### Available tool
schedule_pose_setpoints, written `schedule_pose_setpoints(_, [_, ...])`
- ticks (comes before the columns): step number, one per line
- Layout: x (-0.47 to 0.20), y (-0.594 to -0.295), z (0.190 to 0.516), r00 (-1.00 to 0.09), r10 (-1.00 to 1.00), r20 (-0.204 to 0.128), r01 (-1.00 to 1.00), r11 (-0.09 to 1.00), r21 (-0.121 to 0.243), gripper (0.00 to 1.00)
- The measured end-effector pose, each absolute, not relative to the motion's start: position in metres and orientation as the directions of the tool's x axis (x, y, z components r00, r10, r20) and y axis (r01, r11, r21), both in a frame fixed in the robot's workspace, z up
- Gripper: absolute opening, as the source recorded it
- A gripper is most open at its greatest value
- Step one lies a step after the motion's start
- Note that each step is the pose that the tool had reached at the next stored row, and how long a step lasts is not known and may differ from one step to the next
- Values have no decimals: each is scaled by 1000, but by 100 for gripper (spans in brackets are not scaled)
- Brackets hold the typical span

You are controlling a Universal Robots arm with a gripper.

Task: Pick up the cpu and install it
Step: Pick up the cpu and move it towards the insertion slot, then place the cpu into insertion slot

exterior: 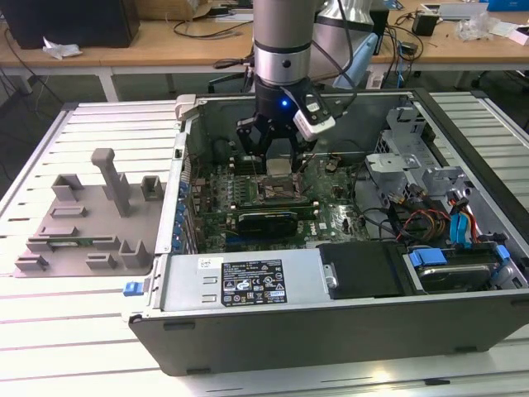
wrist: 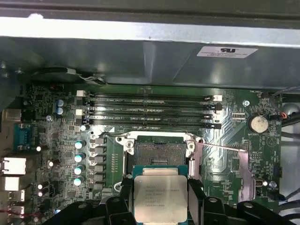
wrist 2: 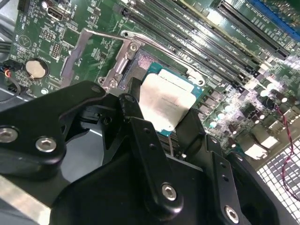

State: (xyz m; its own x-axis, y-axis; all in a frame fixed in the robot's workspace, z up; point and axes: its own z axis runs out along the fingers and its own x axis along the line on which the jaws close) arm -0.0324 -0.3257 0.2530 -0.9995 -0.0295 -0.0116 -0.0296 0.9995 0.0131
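Observation:
My gripper (exterior: 279, 159) hangs inside the open computer case (exterior: 331, 331), over the motherboard. It is shut on the cpu (wrist: 159, 197), a flat silvery square chip with a thin teal rim, held level by two opposite edges between the black fingers (wrist: 125, 194). In the second wrist view the cpu (wrist 2: 164, 105) sits between the fingers (wrist 2: 136, 112) of the gripper (wrist 2: 164, 115). The open socket (wrist: 159, 153) lies just beyond the chip's edge, its contact field bare and its metal load plate (wrist 2: 89, 51) swung open. In the exterior view the socket (exterior: 277, 192) is just below the gripper.
Several memory slots (wrist: 150, 110) run beside the socket, under the case wall (wrist: 150, 51). A power supply (exterior: 240, 283) and a drive bay with cables (exterior: 446, 223) fill the case's near and right side. A grey plastic tray with posts (exterior: 91, 223) stands outside, at the exterior view's left.

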Motion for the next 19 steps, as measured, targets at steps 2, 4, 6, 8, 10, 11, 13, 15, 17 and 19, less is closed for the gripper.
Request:
schedule_pose_setpoints(2, [-32,-325,252,-1000,-29,-11,-30,999,13,55])
schedule_pose_setpoints(4, [-32,-325,252,-999,-30,-11,-30,999,13,55])
schedule_pose_setpoints(6, [-32,-325,252,-1000,-29,-11,-30,999,13,55])
schedule_pose_setpoints(8, [-32,-325,251,-1000,-29,-11,-30,999,13,55])
schedule_pose_setpoints(10, [-32,-325,251,-1000,-29,-11,-30,999,13,55])
schedule_pose_setpoints(11, [-32,-325,251,-1000,-30,-11,-30,999,13,55])
schedule_pose_setpoints(13, [-32,-325,251,-1000,-30,-11,-30,999,13,55])
schedule_pose_setpoints(15, [-32,-325,251,-1000,-30,-11,-30,999,13,55])
schedule_pose_setpoints(17, [-32,-325,251,-1000,-19,-11,-19,1000,13,55])
schedule_pose_setpoints(19, [-32,-325,251,-1000,6,-11,6,1000,13,55])
